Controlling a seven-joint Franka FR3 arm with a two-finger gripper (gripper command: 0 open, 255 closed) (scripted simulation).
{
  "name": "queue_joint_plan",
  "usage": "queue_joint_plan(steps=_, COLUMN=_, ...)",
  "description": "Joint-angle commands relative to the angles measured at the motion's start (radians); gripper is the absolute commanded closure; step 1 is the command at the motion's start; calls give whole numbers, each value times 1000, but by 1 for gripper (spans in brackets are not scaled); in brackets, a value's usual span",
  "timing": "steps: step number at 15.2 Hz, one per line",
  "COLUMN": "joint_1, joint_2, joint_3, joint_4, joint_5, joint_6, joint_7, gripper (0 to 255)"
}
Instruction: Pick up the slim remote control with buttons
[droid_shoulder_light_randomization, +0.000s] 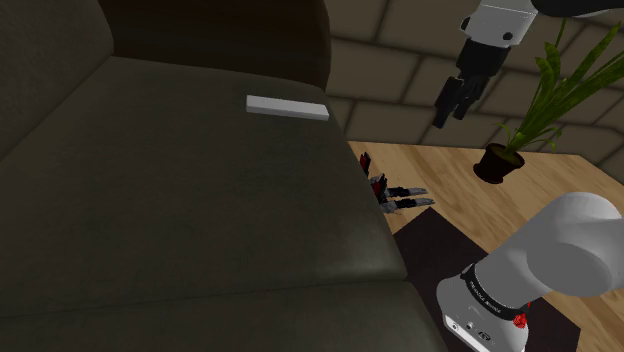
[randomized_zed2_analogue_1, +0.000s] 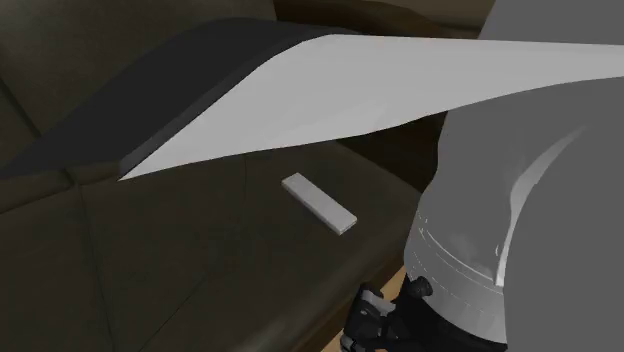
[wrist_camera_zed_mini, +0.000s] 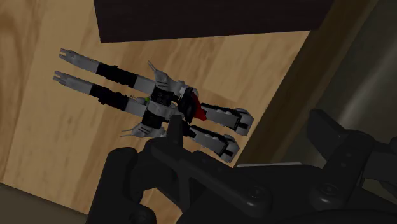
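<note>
Shoulder view, taken from its left: a dark sofa seat (droid_shoulder_light_randomization: 170, 200) is seen, and the slim remote (droid_shoulder_light_randomization: 287, 107), drawn plain pale grey with no buttons to be made out, is laid flat on it near the seat's far right edge, close to the armrest. Past that edge, a small grey, black and red toy figure (droid_shoulder_light_randomization: 395, 193) is laid on the wooden floor (droid_shoulder_light_randomization: 450, 190). Higher and further right, the black gripper (droid_shoulder_light_randomization: 452, 105) is held in the air over the floor, well apart from the remote, before a stone-block wall (droid_shoulder_light_randomization: 400, 80). A potted plant (droid_shoulder_light_randomization: 500, 160) is set to its right. In the wrist view the fingers (wrist_camera_zed_mini: 168, 149) are seen standing apart, nothing clasped between them, with the toy figure beyond them. In the second exterior view the remote is seen on the seat cushion below the white arm (randomized_zed2_analogue_1: 400, 80).
</note>
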Motion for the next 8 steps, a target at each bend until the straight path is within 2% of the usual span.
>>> queue_joint_plan(steps=1, joint_1=0, joint_2=0, joint_3=0, joint_4=0, joint_5=0, joint_6=0, joint_7=0, gripper=0)
queue_joint_plan(steps=8, joint_1=71, joint_2=257, joint_3=-13, joint_4=137, joint_5=6, joint_6=146, joint_7=-160, gripper=0)
